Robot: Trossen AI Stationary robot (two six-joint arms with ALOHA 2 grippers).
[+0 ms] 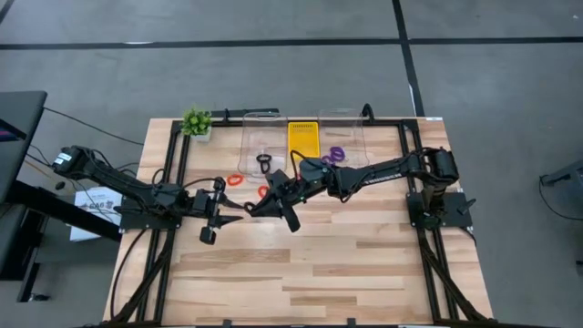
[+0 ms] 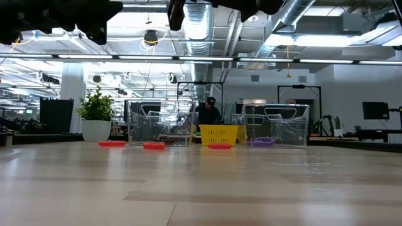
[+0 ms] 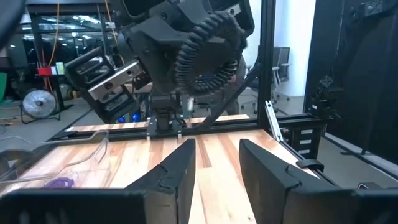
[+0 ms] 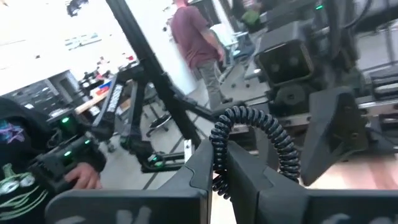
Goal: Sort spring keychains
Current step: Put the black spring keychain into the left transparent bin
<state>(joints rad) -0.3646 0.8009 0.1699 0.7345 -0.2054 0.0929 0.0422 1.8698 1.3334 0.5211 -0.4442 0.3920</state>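
- One black spring keychain (image 4: 258,140) hung pinched between the fingers of the right gripper (image 1: 284,206), lifted clear of the table over its middle; in the right wrist view the coil arched up and over the pressed-together fingertips, its loop standing roughly across them.
- Three red-orange keychains lay loose on the wood: one (image 1: 235,179) to the far left of that gripper, another (image 1: 263,191) just beside it, and the low view showed a third (image 2: 219,145) before the yellow tray (image 1: 302,138).
- Another black keychain (image 1: 263,162) sat in the left clear container (image 1: 248,137), and purple keychains (image 1: 335,156) lay in the right clear container (image 1: 353,123), both on the far side of the table.
- Judged from this, the held black coil's likely goal, the left container, lay far and slightly left of the right gripper, near enough for that arm.
- Left gripper (image 1: 221,217) waited just left of the right one, high over the table, fingers spread and holding nothing.
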